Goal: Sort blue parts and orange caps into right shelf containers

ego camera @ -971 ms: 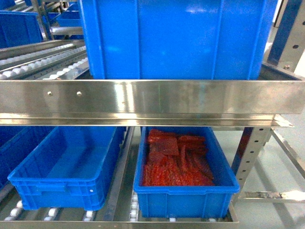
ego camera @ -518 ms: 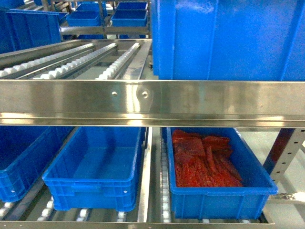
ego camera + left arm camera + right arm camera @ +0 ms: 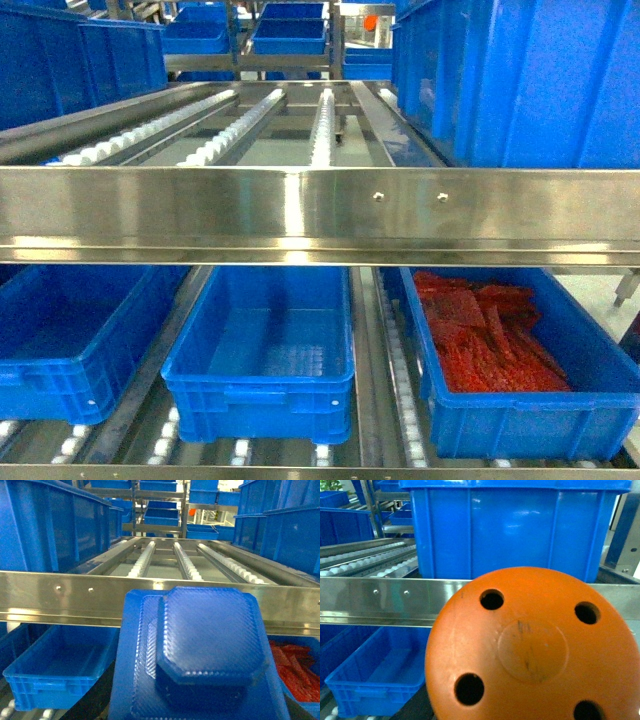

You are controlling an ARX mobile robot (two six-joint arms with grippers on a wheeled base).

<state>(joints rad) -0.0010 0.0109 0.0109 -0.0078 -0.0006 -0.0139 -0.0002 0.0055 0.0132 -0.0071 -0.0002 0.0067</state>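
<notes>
A steel shelf rail [image 3: 320,215] runs across the middle of the head view, dividing an upper roller level from a lower one. On the upper level, roller tracks [image 3: 322,125] run back from the rail, with a tall bin [image 3: 520,80] standing at the right and another tall bin [image 3: 70,65] at the left. Behind them, further bins [image 3: 290,25] sit on a far rack. Below the rail, three bins stand side by side on rollers: the left bin [image 3: 70,340], the middle bin [image 3: 265,350] and the right bin [image 3: 520,400], which has flat pieces [image 3: 485,335] lying in it. In the left wrist view a blue part [image 3: 205,645] sits close before the rail; in the right wrist view an orange cap [image 3: 535,650] sits before the rail and a tall bin.
</notes>
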